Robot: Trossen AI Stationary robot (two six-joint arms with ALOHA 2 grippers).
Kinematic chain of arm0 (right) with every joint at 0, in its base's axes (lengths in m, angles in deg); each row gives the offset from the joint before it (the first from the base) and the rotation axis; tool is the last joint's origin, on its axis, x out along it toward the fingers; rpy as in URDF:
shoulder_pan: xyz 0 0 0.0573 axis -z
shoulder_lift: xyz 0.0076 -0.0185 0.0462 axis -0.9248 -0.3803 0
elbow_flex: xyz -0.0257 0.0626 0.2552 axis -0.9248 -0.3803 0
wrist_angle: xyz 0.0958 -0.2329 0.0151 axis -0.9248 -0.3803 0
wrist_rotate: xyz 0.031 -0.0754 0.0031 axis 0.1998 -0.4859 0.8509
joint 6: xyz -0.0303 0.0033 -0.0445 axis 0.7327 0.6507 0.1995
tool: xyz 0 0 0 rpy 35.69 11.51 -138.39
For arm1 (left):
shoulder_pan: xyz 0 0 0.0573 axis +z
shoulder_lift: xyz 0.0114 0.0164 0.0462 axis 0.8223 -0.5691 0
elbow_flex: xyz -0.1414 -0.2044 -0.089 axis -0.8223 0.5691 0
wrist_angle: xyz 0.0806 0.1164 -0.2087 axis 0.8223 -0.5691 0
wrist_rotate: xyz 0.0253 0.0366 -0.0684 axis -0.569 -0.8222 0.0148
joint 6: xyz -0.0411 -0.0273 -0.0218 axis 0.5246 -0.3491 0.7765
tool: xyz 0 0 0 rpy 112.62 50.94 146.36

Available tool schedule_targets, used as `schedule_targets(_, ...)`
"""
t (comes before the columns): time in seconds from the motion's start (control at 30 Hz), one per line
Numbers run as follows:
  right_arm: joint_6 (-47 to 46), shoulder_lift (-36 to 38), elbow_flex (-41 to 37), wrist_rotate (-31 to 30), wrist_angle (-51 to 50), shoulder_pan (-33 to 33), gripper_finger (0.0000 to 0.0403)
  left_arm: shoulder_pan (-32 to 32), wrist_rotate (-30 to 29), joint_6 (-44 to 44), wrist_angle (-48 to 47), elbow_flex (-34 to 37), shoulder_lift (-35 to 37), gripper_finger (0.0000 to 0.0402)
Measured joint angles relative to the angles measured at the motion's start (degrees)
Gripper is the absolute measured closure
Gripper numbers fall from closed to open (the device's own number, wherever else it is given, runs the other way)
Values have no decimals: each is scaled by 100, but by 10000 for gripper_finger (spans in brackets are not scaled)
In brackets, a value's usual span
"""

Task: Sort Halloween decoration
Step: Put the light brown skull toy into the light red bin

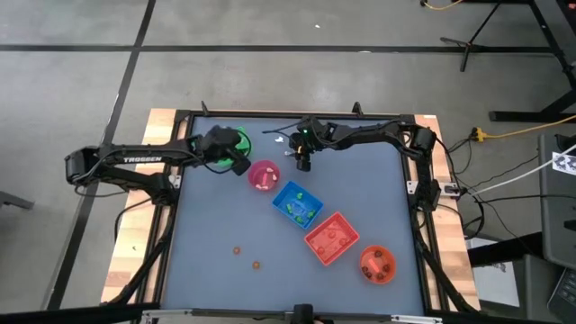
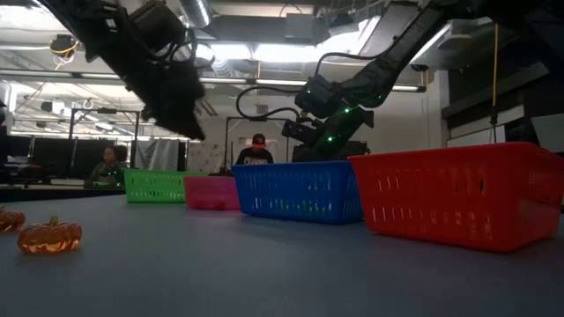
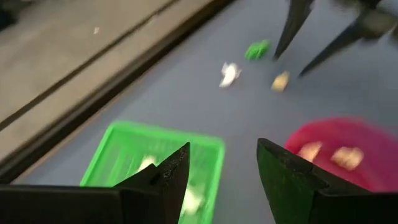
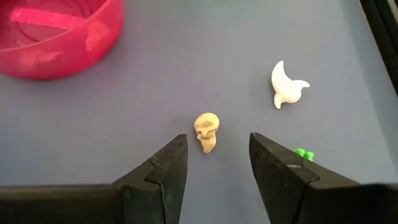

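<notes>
The trinkets lie near the table's far edge. In the right wrist view a tan skull [image 4: 206,132] lies on the table just ahead of my open right gripper [image 4: 217,163], in line with the gap and untouched. A white ghost [image 4: 286,84] and a green piece [image 4: 303,154] lie beside it. My left gripper [image 3: 224,168] hovers open and empty above the green tray [image 3: 134,155] and pink bowl [image 3: 348,149]. The tray holds white pieces and the bowl tan ones. Two orange pumpkins [image 2: 48,236] sit near the table's near edge.
A blue tray [image 1: 297,204], a red tray [image 1: 331,238] and an orange bowl [image 1: 378,263] run in a diagonal from the table's middle toward its near right corner. Bare table lies to the left of them. People sit in the room beyond the table [image 2: 257,150].
</notes>
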Motion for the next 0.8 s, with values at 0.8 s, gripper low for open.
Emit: schedule_targets(0.8,-146,2332,0,-20,-1918,0,233,-11,1662,-1031,2396,-1651,-2949,231)
